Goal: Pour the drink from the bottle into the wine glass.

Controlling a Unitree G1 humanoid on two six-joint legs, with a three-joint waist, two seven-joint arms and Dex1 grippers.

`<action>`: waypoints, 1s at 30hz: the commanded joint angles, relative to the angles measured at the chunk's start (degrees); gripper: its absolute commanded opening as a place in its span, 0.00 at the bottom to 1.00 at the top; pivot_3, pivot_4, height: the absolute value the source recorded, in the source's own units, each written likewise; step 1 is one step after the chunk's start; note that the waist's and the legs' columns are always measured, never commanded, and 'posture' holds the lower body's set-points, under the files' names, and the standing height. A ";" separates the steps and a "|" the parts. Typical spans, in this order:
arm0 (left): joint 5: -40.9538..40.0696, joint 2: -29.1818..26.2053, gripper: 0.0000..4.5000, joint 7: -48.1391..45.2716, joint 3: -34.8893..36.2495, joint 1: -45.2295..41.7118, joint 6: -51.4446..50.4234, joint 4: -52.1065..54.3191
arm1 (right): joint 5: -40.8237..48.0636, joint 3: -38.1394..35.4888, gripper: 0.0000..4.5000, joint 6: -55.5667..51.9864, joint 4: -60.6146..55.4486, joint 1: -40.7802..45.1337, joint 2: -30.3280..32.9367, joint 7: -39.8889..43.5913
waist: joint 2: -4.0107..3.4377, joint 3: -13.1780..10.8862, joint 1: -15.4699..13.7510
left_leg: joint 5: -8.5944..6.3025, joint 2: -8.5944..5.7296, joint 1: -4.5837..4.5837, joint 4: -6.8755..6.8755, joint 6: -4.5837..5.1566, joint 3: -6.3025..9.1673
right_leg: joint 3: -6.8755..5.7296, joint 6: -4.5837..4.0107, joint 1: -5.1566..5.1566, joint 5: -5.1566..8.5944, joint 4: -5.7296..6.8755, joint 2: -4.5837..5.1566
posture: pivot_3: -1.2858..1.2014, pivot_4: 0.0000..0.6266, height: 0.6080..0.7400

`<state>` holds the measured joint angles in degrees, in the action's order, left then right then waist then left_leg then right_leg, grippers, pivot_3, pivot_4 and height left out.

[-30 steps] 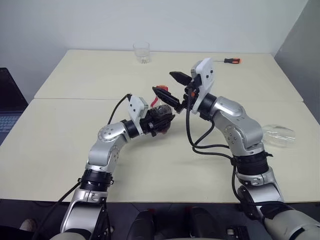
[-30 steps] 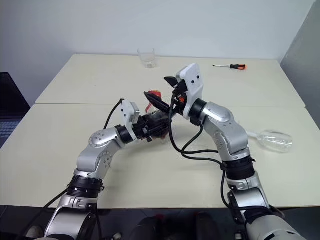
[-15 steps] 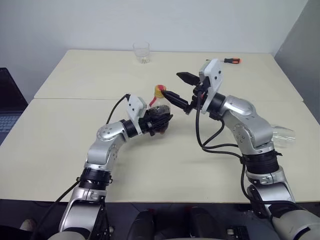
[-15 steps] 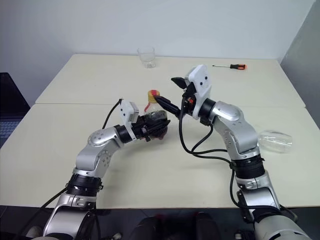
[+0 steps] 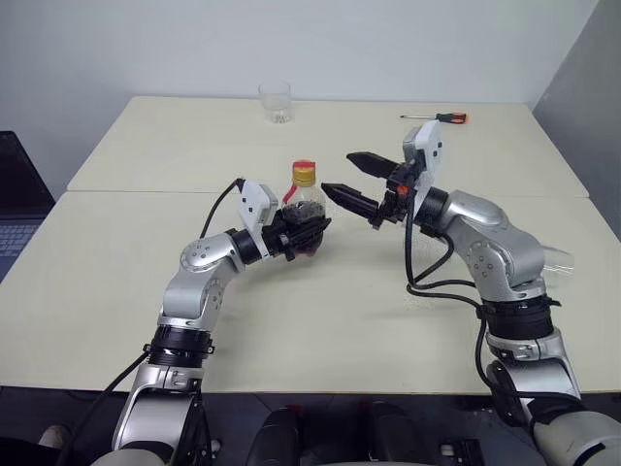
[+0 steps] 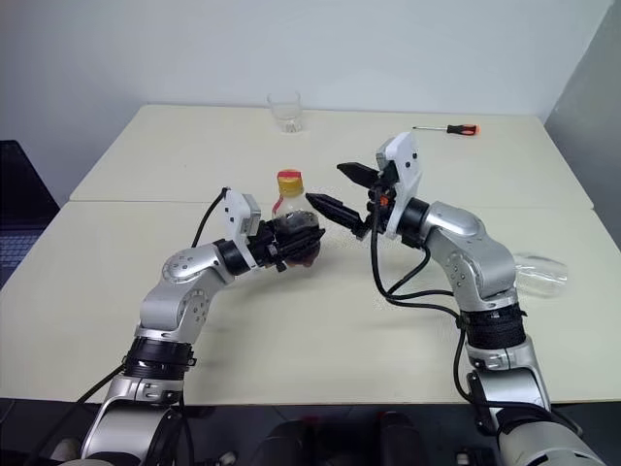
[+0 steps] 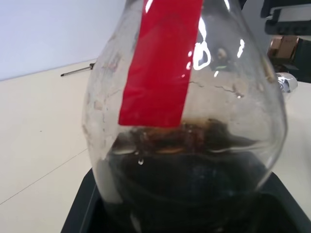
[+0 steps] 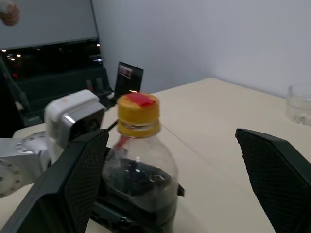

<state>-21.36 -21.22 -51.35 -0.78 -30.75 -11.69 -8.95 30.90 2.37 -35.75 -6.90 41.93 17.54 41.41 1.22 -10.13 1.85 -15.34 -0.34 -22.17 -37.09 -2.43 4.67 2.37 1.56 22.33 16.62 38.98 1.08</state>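
Note:
The bottle [image 5: 304,206] stands upright just above the table's middle, yellow cap [image 5: 305,173] with a red patch on top. My left gripper [image 5: 302,234] is shut on its bulbous body from the left. The dark drink [image 7: 189,184] fills the lower part, under a red strip. My right gripper [image 5: 337,172] hangs open just right of the cap, apart from it, and its fingers [image 8: 82,179] stand wide on either side of the bottle [image 8: 138,165] in the right wrist view. The wine glass [image 6: 539,273] lies on its side at the table's right, partly behind my right forearm.
A short clear tumbler [image 5: 275,101] stands at the table's far edge. A screwdriver [image 5: 439,117] with an orange handle lies at the far right. A laptop [image 5: 15,209] shows at the left edge. A seam [image 5: 146,192] runs between the two tabletops.
The bottle has stayed about upright in my left gripper. My right gripper has drawn back to the right, away from the cap, and rolled; it stays open.

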 commanded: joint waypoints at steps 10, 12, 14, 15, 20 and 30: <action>0.41 0.89 0.49 -0.52 0.17 -3.35 2.96 0.15 | -5.03 2.47 0.99 4.78 3.31 4.92 -3.99 -2.70 | 0.00 0.00 0.04 | 0.00 0.01 0.01 0.01 0.00 0.01 | -0.02 0.00 0.02 0.00 0.02 -0.01 | 0.52 0.24 1.00; 0.46 0.97 0.49 -0.72 0.16 -3.41 2.99 0.07 | -6.00 2.59 0.99 5.81 4.55 5.68 -4.82 -3.20 | 0.00 0.00 0.03 | 0.00 0.00 0.01 0.01 0.00 -0.01 | 0.00 0.00 0.02 0.00 0.01 -0.01 | 0.52 0.24 1.00; 0.48 1.00 0.49 -0.90 0.18 -3.34 3.03 0.04 | -6.43 2.65 0.99 6.44 5.24 6.11 -5.48 -3.39 | 0.00 0.00 0.03 | 0.01 0.00 0.00 0.01 -0.01 -0.01 | 0.00 0.00 0.02 0.00 0.00 -0.01 | 0.52 0.24 1.00; 0.49 1.03 0.49 -0.97 0.15 -3.24 3.04 0.10 | -6.54 2.67 0.99 6.68 5.51 6.31 -5.78 -3.45 | 0.00 0.00 0.03 | 0.01 0.00 0.00 0.01 -0.01 -0.01 | 0.00 0.00 0.02 0.00 0.00 0.00 | 0.52 0.24 1.00; 0.55 1.30 0.49 -1.18 0.01 -2.84 2.95 0.47 | -6.85 2.37 0.99 7.23 6.25 7.19 -7.26 -3.62 | 0.00 0.00 0.06 | 0.01 0.01 0.00 0.01 -0.01 -0.01 | 0.00 0.00 0.04 0.00 0.01 -0.01 | 0.52 0.24 1.00; 0.76 1.57 0.49 -1.56 -0.12 -1.78 3.34 0.63 | -5.84 1.61 0.99 5.34 5.46 8.54 -7.62 -3.75 | 0.00 0.00 0.06 | 0.01 0.01 0.00 0.02 0.00 -0.01 | 0.00 0.00 0.04 0.00 0.01 0.00 | 0.52 0.24 1.00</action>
<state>-20.24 -19.88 -52.46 -0.99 -32.13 -9.88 -9.95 24.05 5.32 -30.49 0.47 48.63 10.00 37.87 1.22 -10.13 1.91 -15.34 -0.33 -22.17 -37.07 -2.44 4.67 2.37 1.56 22.37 16.62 38.99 1.07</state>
